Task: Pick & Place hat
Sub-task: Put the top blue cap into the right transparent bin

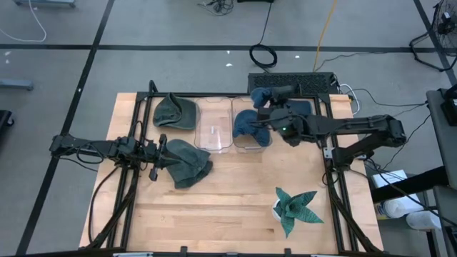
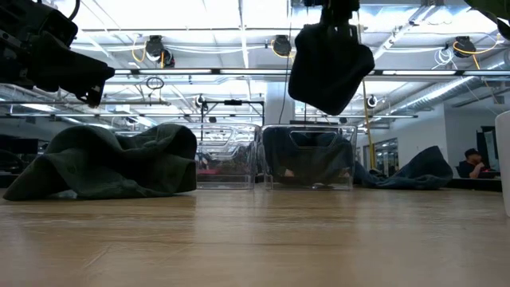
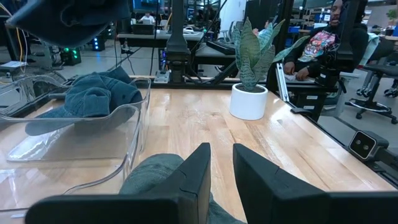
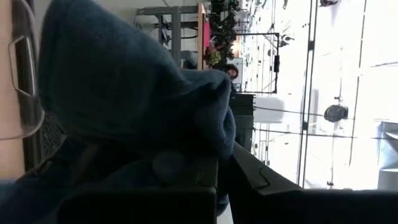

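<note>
High view: the right pincer (image 1: 265,123) is clenched on a blue hat (image 1: 251,127), which hangs below it over a clear bin (image 1: 252,145). The left pincer (image 1: 163,155), nearly closed and grasping nothing, hovers beside a green hat (image 1: 189,163) on the bench (image 1: 228,200).

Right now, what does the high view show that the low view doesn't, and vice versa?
Only the high view: the potted green snake plant in its white pot, a third dark green knit hat at the table's far left, and the black keyboard beyond the table.

Only the low view: the dark blue hat hanging clear above the bins, and a seated person in the room behind.

Both: the dark green hat on the wooden table, two clear plastic bins, and the right hand shut on the blue hat.
</note>
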